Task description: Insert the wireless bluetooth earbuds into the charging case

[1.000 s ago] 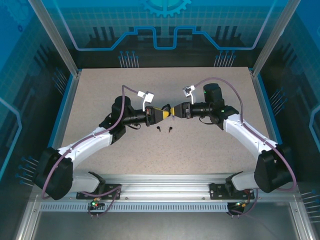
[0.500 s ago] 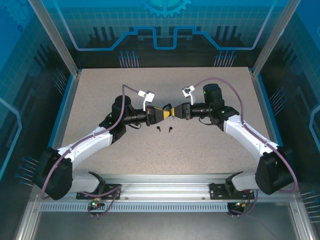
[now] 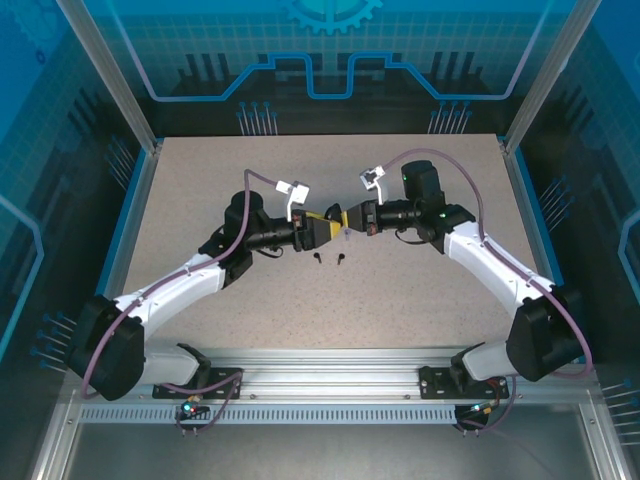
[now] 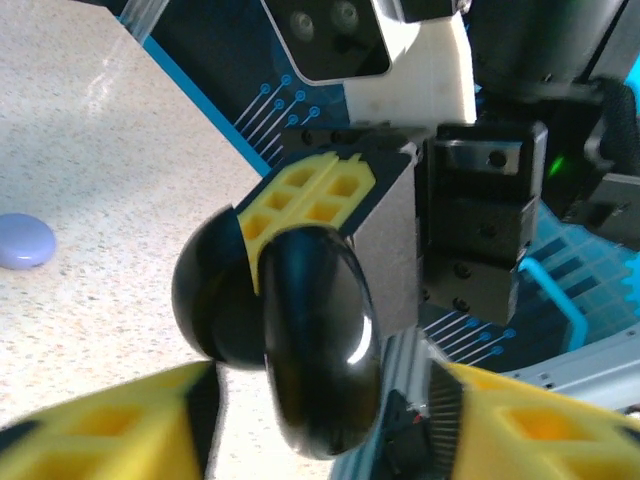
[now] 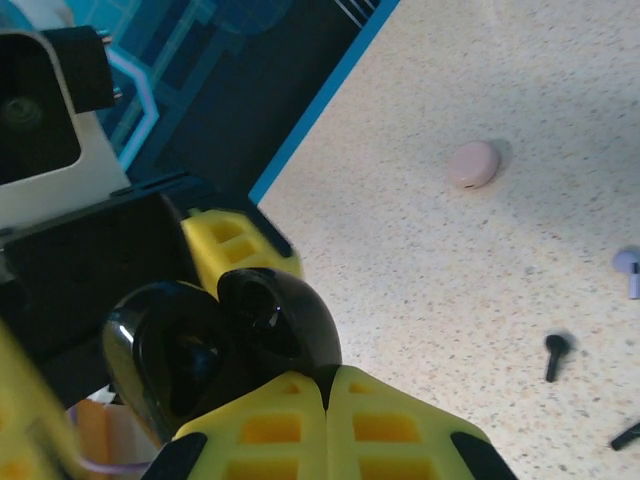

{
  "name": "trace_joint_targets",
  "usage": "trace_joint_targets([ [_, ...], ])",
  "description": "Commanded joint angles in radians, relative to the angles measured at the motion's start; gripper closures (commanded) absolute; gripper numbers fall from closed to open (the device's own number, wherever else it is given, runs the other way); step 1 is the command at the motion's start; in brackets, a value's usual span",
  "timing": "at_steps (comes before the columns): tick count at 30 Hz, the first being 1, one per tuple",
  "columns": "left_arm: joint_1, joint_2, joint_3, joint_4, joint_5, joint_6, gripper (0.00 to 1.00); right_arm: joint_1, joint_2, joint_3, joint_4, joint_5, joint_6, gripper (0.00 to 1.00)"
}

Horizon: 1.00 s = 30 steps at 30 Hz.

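Observation:
A glossy black charging case (image 4: 315,345) hangs open in mid-air above the table's centre, its two shells (image 5: 275,315) spread apart. My right gripper (image 5: 327,378) is shut on the case's edge, its yellow fingers pressed together. My left gripper (image 4: 320,410) is open, with a yellow finger (image 4: 95,430) standing off each side of the case. In the top view the two grippers meet tip to tip, left gripper (image 3: 331,227) and right gripper (image 3: 351,220). Two black earbuds (image 3: 318,259) (image 3: 340,260) lie on the table just below them. A lavender earbud (image 5: 628,264) lies at the right wrist view's edge.
A pale pink round case (image 5: 472,165) lies on the speckled table (image 3: 420,290). A lavender round case (image 4: 22,242) lies on the table too. Blue walls and metal posts (image 3: 120,90) fence the table's sides and back.
My left gripper has opened and let go of the black case. My right gripper has closed onto the case and shifted slightly left.

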Motion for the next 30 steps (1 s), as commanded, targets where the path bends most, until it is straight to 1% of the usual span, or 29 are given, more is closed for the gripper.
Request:
trace_joint_targets([
  [1,0.001,-0.030,0.044,-0.081,-0.052,0.044,0.21,0.012,0.021,0.076,-0.137,0.095,-0.091,1.00],
  [5,0.034,-0.035,0.113,-0.226,-0.039,0.131,0.07,0.008,0.051,0.130,-0.261,0.217,-0.209,1.00],
  [6,0.046,-0.029,0.136,-0.265,-0.026,0.155,0.06,0.007,0.063,0.142,-0.288,0.252,-0.240,1.00],
  [10,0.100,0.015,0.228,-0.407,0.045,0.247,0.03,0.004,0.109,0.174,-0.346,0.345,-0.350,1.00],
  [13,0.135,0.083,0.336,-0.572,0.123,0.342,0.03,0.003,0.128,0.196,-0.373,0.372,-0.430,1.00],
  [15,0.143,0.137,0.418,-0.716,0.156,0.427,0.05,0.002,0.132,0.209,-0.388,0.384,-0.489,1.00],
  [17,0.144,0.186,0.500,-0.842,0.155,0.499,0.08,0.001,0.134,0.220,-0.396,0.380,-0.531,1.00],
  [21,0.143,0.283,0.635,-1.037,0.208,0.616,0.20,-0.006,0.153,0.261,-0.431,0.326,-0.583,1.00],
  [25,0.144,0.361,0.731,-1.165,0.282,0.686,0.25,-0.010,0.181,0.296,-0.464,0.254,-0.605,1.00],
  [30,0.142,0.413,0.782,-1.232,0.339,0.727,0.33,-0.006,0.191,0.293,-0.456,0.224,-0.603,1.00],
])
